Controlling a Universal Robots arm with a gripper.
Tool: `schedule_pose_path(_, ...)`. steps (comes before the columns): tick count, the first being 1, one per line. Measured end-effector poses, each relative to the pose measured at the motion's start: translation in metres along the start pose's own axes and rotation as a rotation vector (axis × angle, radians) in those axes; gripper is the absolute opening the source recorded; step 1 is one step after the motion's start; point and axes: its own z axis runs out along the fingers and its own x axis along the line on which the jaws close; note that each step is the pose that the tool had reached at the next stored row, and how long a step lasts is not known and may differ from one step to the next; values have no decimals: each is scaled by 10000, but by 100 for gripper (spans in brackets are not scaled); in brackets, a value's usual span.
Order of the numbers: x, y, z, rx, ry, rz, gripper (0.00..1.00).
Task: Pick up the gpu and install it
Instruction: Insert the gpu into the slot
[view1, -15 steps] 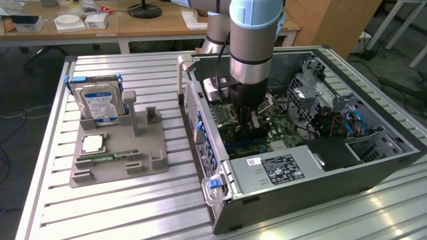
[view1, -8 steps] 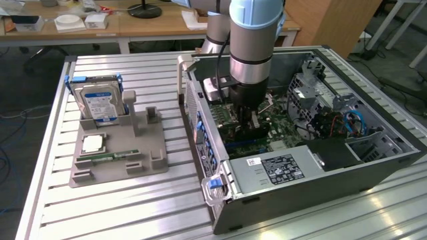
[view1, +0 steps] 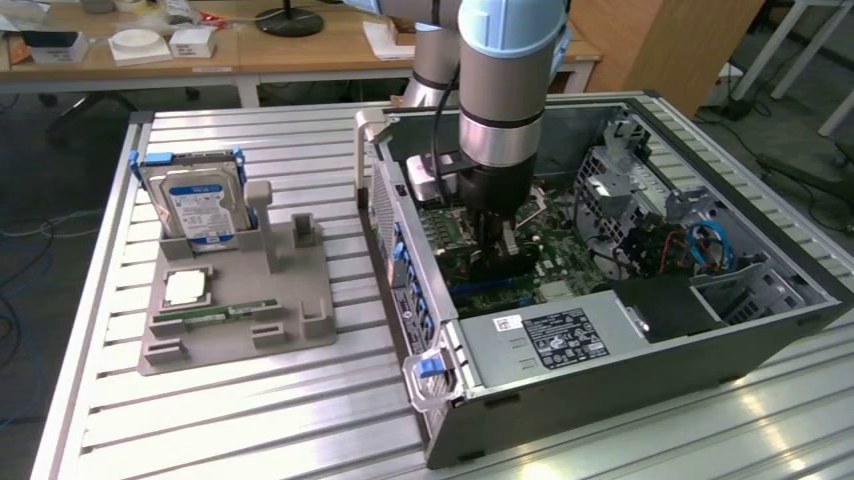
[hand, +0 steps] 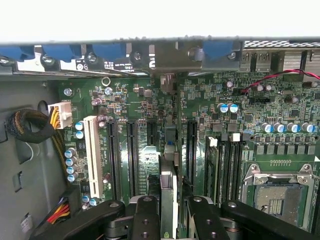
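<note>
- Claw (hand: 169, 212) of your arm sits down inside the open computer case (view1: 747, 330), just above the green motherboard (hand: 210, 120).
- Your claw is partly closed, its two black fingers (hand: 145, 220) pinching the gpu (hand: 168, 187) between them; you see the card edge-on in the wrist view, a thin strip standing upright between the pads.
- You have the gpu hanging over the row of long black expansion slots (hand: 132, 155), lined up with the gap between two of them; whether its lower edge touches a slot you cannot tell.
- Your wrist view also shows a white slot (hand: 93, 155) beside the black ones, the memory slots (hand: 222, 165) and the bare processor socket (hand: 275, 192) on the other side of the card.
- In the exterior view, the case lies on its side on the slatted metal bench (view1: 240, 420), with the power supply (view1: 554, 340) nearest the camera.
- On the exterior view's left you see a grey parts tray (view1: 287, 300) on the bench, well apart from the case; it carries a silver hard drive (view1: 200, 205) standing upright, a processor chip (view1: 184, 288) and a narrow green memory stick (view1: 214, 314) lying flat.
</note>
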Motion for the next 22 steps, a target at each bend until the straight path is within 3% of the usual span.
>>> schedule_pose_path(22, 0, 43, 48, 0, 0, -1, 26)
